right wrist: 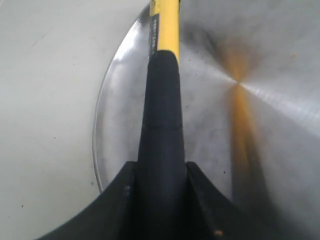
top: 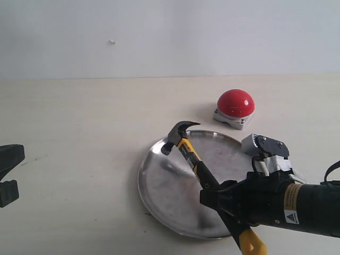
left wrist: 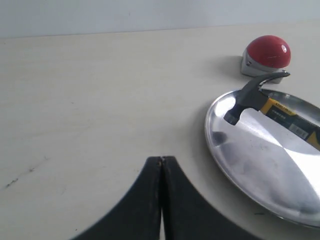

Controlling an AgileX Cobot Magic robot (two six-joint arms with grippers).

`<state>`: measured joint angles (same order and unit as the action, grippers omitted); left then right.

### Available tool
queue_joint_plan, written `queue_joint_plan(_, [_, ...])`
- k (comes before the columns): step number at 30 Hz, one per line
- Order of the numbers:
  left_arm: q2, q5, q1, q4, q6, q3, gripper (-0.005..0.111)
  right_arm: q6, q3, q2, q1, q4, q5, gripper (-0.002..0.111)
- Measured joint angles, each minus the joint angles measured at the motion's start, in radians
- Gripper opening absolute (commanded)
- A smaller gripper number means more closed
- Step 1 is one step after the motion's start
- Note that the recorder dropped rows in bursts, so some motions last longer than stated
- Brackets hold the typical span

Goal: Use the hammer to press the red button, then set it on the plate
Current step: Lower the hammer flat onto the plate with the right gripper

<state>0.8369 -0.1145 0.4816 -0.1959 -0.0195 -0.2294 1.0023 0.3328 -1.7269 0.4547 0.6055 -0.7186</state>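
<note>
The hammer [top: 190, 153] hangs tilted above the silver plate [top: 159, 186], its dark head over the plate's far left rim and its yellow end low at the front. My right gripper [top: 215, 197] is shut on the hammer's black handle [right wrist: 161, 115], over the plate [right wrist: 280, 120]. Beyond the plate's far right edge sits the red button [top: 235, 103] on its grey base, untouched. My left gripper [left wrist: 162, 160] is shut and empty, raised over bare table left of the plate [left wrist: 260, 170]; the hammer head [left wrist: 247, 97] and button [left wrist: 267, 51] show there too.
The table is a pale cream surface meeting a white wall at the back. My left gripper [top: 8, 170] sits at the far left edge of the exterior view. A few dark scuffs mark the tabletop near the left arm.
</note>
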Motion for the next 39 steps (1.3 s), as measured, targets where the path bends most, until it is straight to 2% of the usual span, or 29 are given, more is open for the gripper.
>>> queue_joint_plan(6, [0.000, 0.000, 0.000, 0.000, 0.000, 0.000, 0.000, -0.047, 0.000, -0.044, 0.000, -0.049, -0.063, 0.000])
queue_joint_plan(39, [0.000, 0.000, 0.000, 0.000, 0.000, 0.000, 0.000, -0.161, 0.002, -0.072, 0.000, -0.105, -0.023, 0.000])
